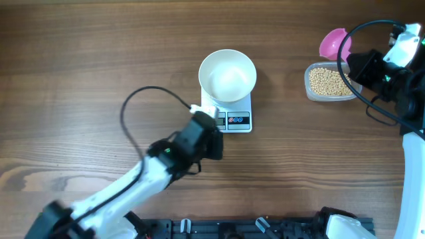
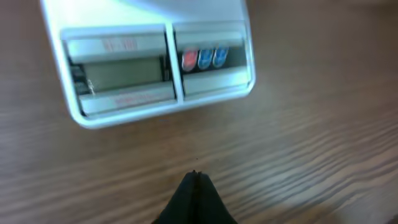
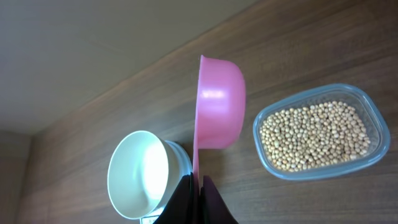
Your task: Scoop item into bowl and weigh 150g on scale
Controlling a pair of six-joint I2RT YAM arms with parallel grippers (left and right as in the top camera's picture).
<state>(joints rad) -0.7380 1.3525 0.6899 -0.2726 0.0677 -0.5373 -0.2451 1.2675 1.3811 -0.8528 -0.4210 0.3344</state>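
On the scale (image 1: 238,120) the bowl (image 1: 228,76) sits empty; right gripper (image 3: 198,185) grasps the pink scoop (image 3: 219,106), left gripper (image 2: 196,179) clenched bare; soybeans (image 3: 314,137) unscooped.

The bowl (image 1: 228,75) and scale (image 1: 246,105) are white, its display (image 2: 121,74) grey, its buttons (image 2: 204,58) red and blue; the scoop (image 3: 219,102) is pink, the beans (image 3: 314,134) tan-yellow, the table (image 1: 99,60) brown wood-grain.

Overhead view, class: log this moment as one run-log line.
left gripper: shut, empty, at scale front | right gripper: shut on pink scoop | bowl: on scale, empty | beans: in clear tub
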